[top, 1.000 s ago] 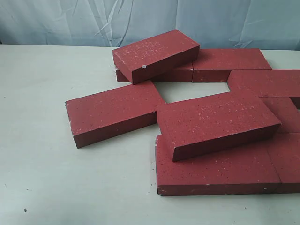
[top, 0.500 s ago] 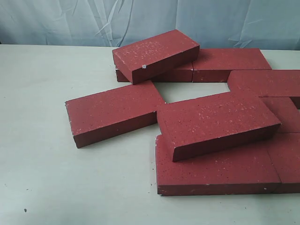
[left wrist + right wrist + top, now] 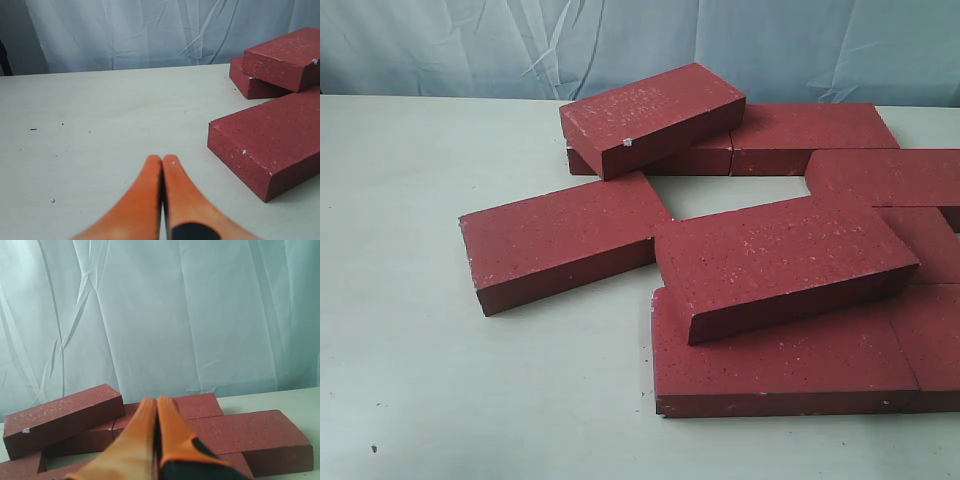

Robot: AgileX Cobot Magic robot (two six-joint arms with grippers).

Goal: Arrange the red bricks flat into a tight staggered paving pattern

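Several dark red bricks lie on the pale table in the exterior view. One brick point(image 3: 650, 115) rests tilted on top of two flat back bricks point(image 3: 810, 135). A loose brick point(image 3: 560, 240) lies flat at the left. Another brick point(image 3: 785, 262) leans on the front flat brick point(image 3: 780, 365). Neither arm shows in the exterior view. My left gripper point(image 3: 162, 159) is shut and empty above bare table, with the loose brick point(image 3: 272, 140) to its side. My right gripper point(image 3: 156, 401) is shut and empty, pointing at the back bricks point(image 3: 240, 432) and the tilted one point(image 3: 62, 417).
A wrinkled pale blue cloth backdrop point(image 3: 640, 45) closes the far side of the table. Bare pale tabletop point(image 3: 420, 350) stretches to the left and front of the bricks. More flat bricks point(image 3: 895, 175) run off the right edge.
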